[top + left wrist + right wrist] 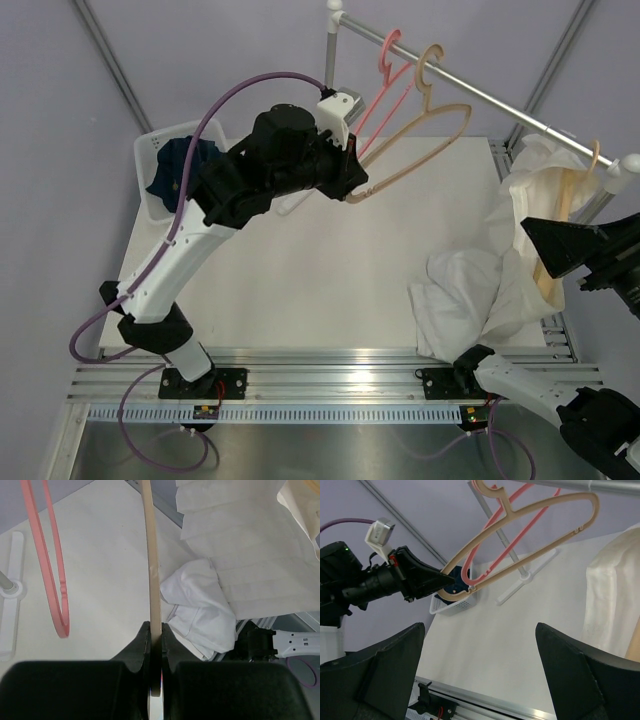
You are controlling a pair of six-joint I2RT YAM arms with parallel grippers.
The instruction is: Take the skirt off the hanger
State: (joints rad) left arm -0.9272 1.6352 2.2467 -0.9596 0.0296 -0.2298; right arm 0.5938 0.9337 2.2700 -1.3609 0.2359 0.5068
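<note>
A white cloth [468,298] lies crumpled on the table at the right; it also shows in the left wrist view [202,611]. An empty beige hanger [425,128] hangs by its hook on the rail [480,95]. My left gripper [355,178] is shut on that hanger's lower left end, and the left wrist view shows the jaws [156,645] clamped on the beige bar [152,555]. My right gripper [548,250] is open and empty at the right, above the cloth; its fingers [380,672] stand wide apart.
A pink hanger [385,88] hangs beside the beige one. A white pleated garment [545,180] hangs on a wooden hanger at the rail's right end. A white basket [150,150] holding dark blue cloth [185,165] stands at the back left.
</note>
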